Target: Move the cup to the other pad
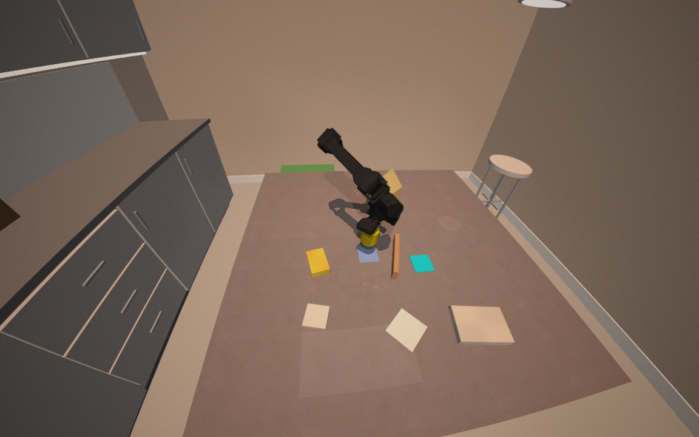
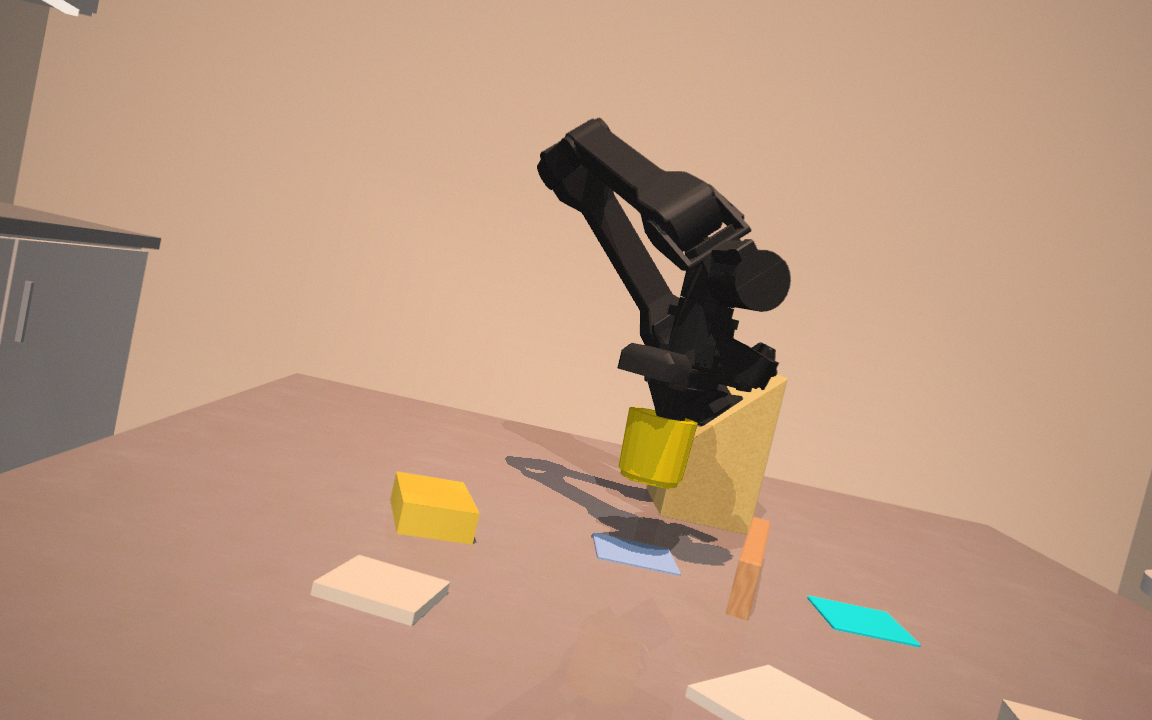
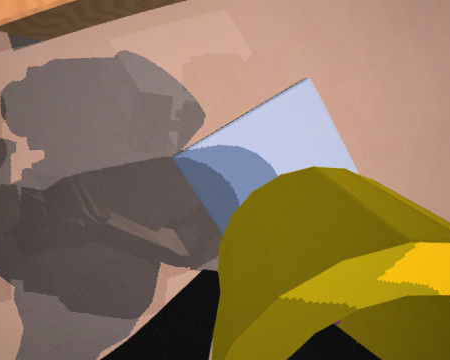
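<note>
Exterior view: my gripper (image 2: pixel 662 404) is clamping narrow on the yellow cup (image 2: pixel 656 446) rim, holding it upright in the air above the pale blue pad (image 2: pixel 635 552). Cyan pad (image 2: pixel 863 620) is sitting at 4 o'clock, past the wooden bar (image 2: pixel 748 567).

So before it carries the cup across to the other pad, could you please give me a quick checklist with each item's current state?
1. Gripper shut on the cup: ok.
2. Cup lifted off the pale blue pad: ok.
3. Cup near upright: ok, slight tilt.
4. Marbles inside: cannot tell.
5. Teal pad unoccupied: ok.
6. Path: not ok, the wooden bar lies between the pads; carry the cup above it.
</note>
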`<act>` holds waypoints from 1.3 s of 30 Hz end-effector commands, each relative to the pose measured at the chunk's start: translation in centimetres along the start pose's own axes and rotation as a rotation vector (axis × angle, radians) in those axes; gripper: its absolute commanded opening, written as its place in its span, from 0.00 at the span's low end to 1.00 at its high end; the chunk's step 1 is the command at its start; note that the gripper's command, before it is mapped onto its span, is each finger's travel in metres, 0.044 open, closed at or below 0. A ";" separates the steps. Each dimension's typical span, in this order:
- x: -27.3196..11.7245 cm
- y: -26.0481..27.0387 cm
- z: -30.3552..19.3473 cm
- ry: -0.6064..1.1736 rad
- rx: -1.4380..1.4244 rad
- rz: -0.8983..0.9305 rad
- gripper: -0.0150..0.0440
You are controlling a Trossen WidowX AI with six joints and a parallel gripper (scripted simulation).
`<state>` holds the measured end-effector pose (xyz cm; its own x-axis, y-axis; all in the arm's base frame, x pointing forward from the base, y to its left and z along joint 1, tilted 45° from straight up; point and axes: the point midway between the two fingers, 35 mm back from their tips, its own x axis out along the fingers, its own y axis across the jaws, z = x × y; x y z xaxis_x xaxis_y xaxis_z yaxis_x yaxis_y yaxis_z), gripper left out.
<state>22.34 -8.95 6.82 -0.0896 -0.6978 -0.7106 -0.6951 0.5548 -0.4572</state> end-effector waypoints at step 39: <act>-0.1 2.1 5.2 -0.006 0.003 0.004 0.25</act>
<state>24.26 -5.77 3.49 -0.0906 -0.6967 -0.7116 -0.6974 0.5545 -0.4540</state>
